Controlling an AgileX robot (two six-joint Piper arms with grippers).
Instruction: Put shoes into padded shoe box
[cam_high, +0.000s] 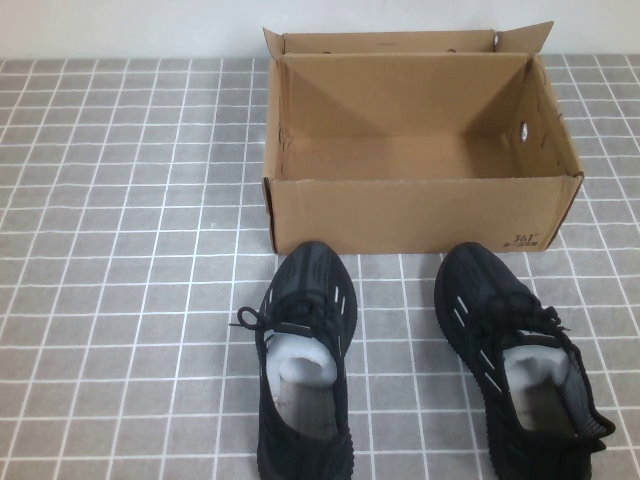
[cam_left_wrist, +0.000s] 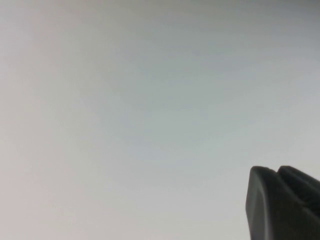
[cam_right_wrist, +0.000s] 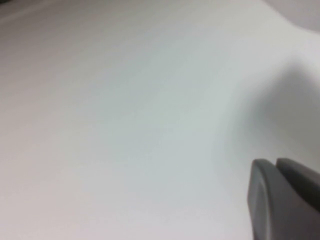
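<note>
An open, plain brown corrugated cardboard shoe box (cam_high: 420, 215) sits at the far middle of a grey-tiled counter (cam_high: 120, 250) with white grid lines, its flaps raised along the back edge, a small round hole visible in its right inner wall and a small dark printed mark on its front right corner. The box interior holds nothing visible. 2 black knit sneakers with thin pale side stripes and black laces stand on the counter just in front of the box, toes pointing toward it: the left sneaker (cam_high: 303, 370) lies near the box's front left, the right sneaker (cam_high: 515, 365) near its front right, well apart from each other. Both show pale lining and white stuffing inside. The left claw (cam_left_wrist: 282, 205) appears only as a dark edge against a blank pale surface in its wrist view; it is shut on nothing. The right claw (cam_right_wrist: 282, 200) shows likewise, also shut on nothing.
</note>
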